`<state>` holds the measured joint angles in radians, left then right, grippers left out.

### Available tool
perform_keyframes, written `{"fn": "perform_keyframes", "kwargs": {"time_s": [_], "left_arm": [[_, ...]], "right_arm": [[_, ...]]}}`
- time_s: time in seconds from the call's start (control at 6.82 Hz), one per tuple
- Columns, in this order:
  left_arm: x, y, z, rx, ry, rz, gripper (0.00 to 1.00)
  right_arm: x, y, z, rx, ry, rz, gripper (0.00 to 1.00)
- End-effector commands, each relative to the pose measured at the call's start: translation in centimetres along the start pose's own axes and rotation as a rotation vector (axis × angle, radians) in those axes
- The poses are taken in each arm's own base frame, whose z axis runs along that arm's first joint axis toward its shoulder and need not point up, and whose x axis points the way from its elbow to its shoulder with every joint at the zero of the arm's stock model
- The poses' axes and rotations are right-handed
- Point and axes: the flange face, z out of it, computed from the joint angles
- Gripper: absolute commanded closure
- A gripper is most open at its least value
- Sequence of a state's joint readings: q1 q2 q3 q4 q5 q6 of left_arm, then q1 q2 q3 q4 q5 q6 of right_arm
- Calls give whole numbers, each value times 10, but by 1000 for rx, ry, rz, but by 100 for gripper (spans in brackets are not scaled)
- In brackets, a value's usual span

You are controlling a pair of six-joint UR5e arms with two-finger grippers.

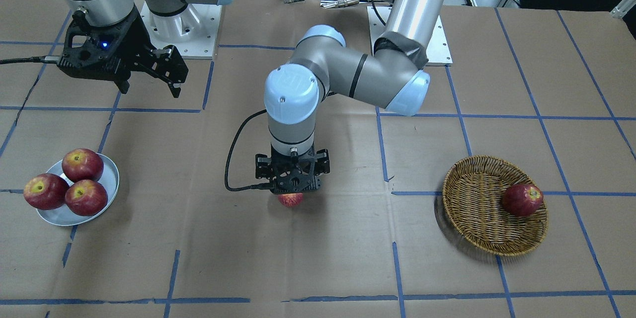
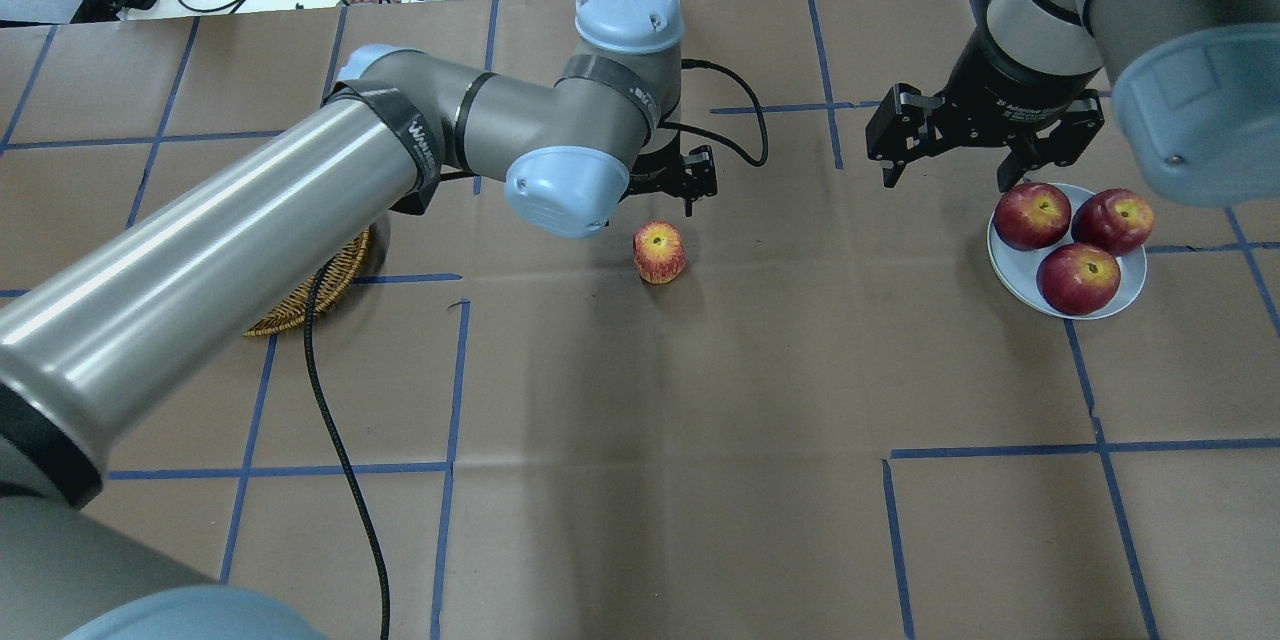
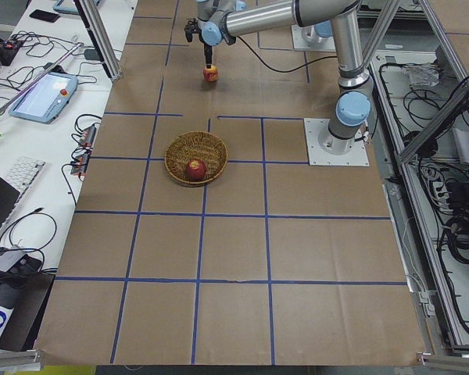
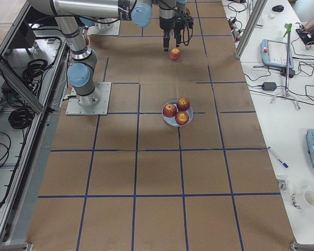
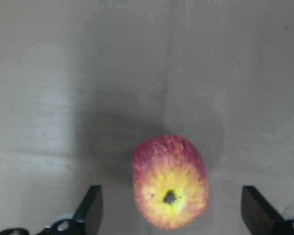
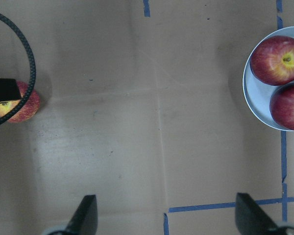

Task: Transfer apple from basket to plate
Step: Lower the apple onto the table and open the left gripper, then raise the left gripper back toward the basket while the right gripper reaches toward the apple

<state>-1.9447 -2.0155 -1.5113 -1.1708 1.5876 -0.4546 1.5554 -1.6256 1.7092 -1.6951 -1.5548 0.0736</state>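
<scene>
My left tool [image 1: 292,186] points straight down, and its two black fingers [image 5: 90,213] are spread wide. It grips nothing. The apple [image 5: 170,182] sits below the fingers and touches neither one. It rests on the worktop [image 2: 700,420] near the middle, well apart from both the basket [image 1: 477,208] and the plate [image 2: 1008,258]. The apple is round and smooth, red with thin stripes. It has a big yellow patch around the dark stem dip. A black cable [image 1: 227,169] loops out from the side of the left tool. There are white letters on a black band [image 2: 415,135] around that arm, but they are too blurred for me to read. The round cap [image 1: 290,90] on the arm's joint is pale blue, with a raised mark I cannot make out.

My right tool [image 2: 948,168] hangs above the worktop just beside the plate. Its fingers are spread wide too, and it grips nothing. It has small white writing on its black neck, too tiny to read, and a little blue light [image 1: 104,44] glows on it.

The plate is round, smooth and pale, with a raised rim. On it sit three red apples [image 2: 1078,278], touching each other. The basket is round and shallow, woven from brown wicker. One dark red apple [image 1: 521,199] lies inside it by the rim. The worktop is covered in flat brown paper, with lines of blue tape [image 2: 280,470] making squares.
</scene>
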Motion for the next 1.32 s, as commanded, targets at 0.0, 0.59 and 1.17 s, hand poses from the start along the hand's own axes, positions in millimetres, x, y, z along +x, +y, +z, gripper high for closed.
{"fn": "perform_keyframes", "kwargs": {"time_s": [0.0,0.59,1.17], "left_arm": [[-51,20,-95,-24,-11,33,1],[-162,78,-208,-26,-11,248,1],[-202,85,-223,-43,-14,265,1]], "right_arm": [[-3,0,1,1,2,-6,0],[-20,-7,11,14,-13,4,0],[-133,-18,82,50,-28,33,0]]}}
